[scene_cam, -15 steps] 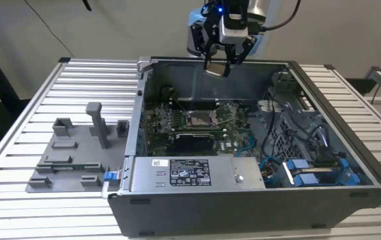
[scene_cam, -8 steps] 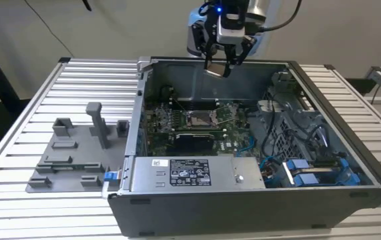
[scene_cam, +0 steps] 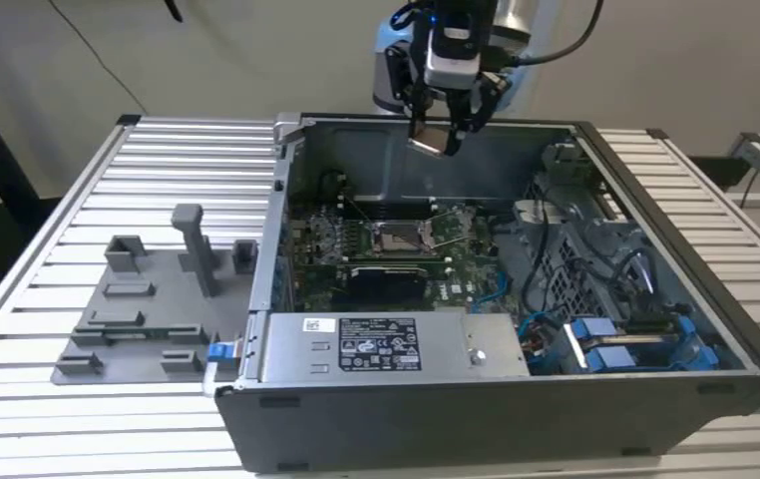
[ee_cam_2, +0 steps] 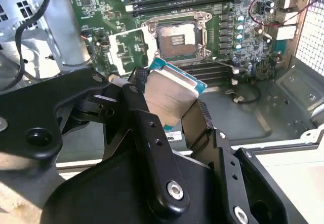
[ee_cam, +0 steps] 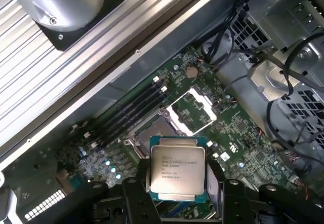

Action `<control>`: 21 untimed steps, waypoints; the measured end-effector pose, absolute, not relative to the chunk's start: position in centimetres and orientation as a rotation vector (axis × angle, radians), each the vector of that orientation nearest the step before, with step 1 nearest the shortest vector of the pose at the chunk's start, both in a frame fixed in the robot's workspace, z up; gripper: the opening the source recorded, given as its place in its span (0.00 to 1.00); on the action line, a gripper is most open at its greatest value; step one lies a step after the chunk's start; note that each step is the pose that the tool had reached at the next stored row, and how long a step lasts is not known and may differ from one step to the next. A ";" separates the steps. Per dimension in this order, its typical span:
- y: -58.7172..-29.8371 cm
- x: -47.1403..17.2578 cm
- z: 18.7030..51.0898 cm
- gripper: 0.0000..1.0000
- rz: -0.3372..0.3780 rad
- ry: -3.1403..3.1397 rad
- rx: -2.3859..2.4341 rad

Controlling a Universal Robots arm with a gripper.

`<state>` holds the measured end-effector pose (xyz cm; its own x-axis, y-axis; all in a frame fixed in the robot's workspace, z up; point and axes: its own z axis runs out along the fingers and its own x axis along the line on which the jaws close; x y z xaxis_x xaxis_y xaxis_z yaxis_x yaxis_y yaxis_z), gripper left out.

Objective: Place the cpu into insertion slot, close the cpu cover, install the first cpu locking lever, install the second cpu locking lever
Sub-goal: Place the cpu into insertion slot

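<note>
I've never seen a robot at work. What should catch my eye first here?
The gripper, above the open computer case, holds the cpu by its edges. Down in the case, on the green board, the insertion slot sits bare, its cpu cover flipped open beside it.

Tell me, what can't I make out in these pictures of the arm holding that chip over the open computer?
The cpu: its lower edge sits behind the jaws in the first wrist view.
The insertion slot: the held cpu covers part of it in the first wrist view.
The slot's contacts: too small to see in the exterior view.
</note>
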<state>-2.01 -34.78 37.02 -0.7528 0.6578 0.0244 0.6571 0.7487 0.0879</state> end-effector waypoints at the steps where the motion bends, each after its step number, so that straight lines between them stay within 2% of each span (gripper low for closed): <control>1: -34.8 -2.0 37.0 0.54 0.142 2.924 1.117; 21: -34.8 -2.0 36.5 0.54 0.147 2.862 1.357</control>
<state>-2.01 -34.77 36.52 -0.6334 0.7711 0.0658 0.7737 0.6295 0.0715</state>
